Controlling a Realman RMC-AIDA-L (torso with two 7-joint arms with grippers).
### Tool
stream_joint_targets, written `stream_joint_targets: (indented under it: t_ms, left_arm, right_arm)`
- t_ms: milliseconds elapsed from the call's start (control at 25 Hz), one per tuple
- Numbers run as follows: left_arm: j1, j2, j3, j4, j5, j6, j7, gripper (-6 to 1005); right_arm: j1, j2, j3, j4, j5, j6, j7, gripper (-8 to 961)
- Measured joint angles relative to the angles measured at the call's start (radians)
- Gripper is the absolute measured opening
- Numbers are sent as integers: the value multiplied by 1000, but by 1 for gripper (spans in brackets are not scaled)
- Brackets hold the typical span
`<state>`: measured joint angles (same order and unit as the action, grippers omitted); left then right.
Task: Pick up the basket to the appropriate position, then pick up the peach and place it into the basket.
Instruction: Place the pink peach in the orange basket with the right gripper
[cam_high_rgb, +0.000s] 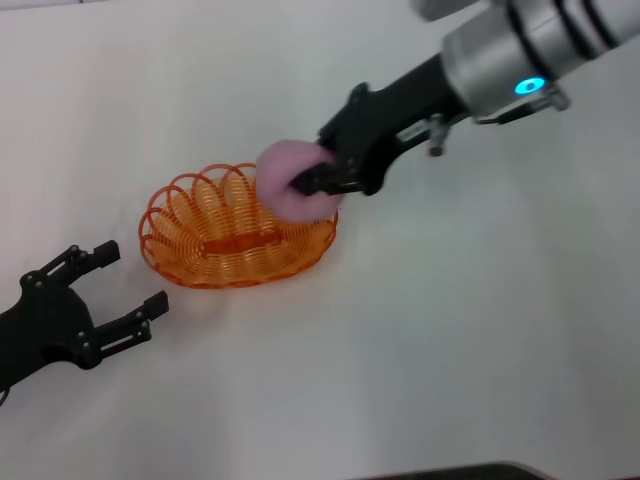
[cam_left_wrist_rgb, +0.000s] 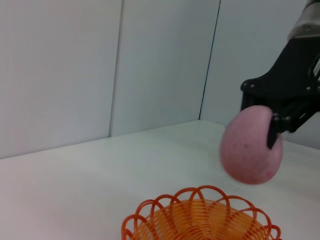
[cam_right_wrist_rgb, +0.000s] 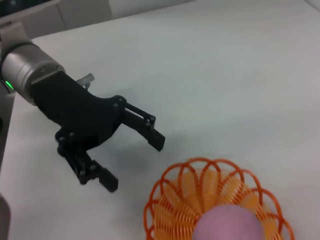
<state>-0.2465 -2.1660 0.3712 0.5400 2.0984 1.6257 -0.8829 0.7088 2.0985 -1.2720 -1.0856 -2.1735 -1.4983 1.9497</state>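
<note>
The orange wire basket (cam_high_rgb: 237, 240) sits on the white table left of centre; its rim also shows in the left wrist view (cam_left_wrist_rgb: 200, 217) and the right wrist view (cam_right_wrist_rgb: 210, 195). The pink peach (cam_high_rgb: 292, 181) hangs just above the basket's right rim, with my right gripper (cam_high_rgb: 318, 180) shut on it. From the left wrist view the peach (cam_left_wrist_rgb: 250, 146) is clearly above the basket, held by the black right gripper (cam_left_wrist_rgb: 272, 125). It shows at the near edge of the right wrist view (cam_right_wrist_rgb: 227, 224). My left gripper (cam_high_rgb: 125, 285) stands open on the table, left of the basket and apart from it.
The white table (cam_high_rgb: 450, 340) stretches around the basket. A pale wall (cam_left_wrist_rgb: 100, 65) rises behind the table in the left wrist view. The left arm's black gripper (cam_right_wrist_rgb: 127, 150) shows in the right wrist view, beside the basket.
</note>
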Motion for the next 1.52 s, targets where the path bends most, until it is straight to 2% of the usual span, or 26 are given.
stream_joint_targets:
  t_ms: [240,400,600,1160,1280,1520]
  left_arm:
    - [-1,0,0,-1,-6,0,0,884]
    - [-1,0,0,-6,-9,0,0,884]
    - [-7,0,0,-14,-9,0,1,884]
    - [-7,0,0,-17,-9,-1,0,884]
    - [-7,0,0,-17,-9,-1,0,884]
    - [-7,0,0,-19,-11,-1,-1,884]
  right_arm:
    - [39,1,-128,130,67,202,-11,185]
    - [64,1,-175,216,88,274,-20,186]
    - [77,1,-194,272,92,298,-31,187]
    - [65,3,-198,305,147,307,-86,190]
    - [64,2,-198,305,154,309,-88,403]
    - [64,1,-197,305,156,308,-88,692]
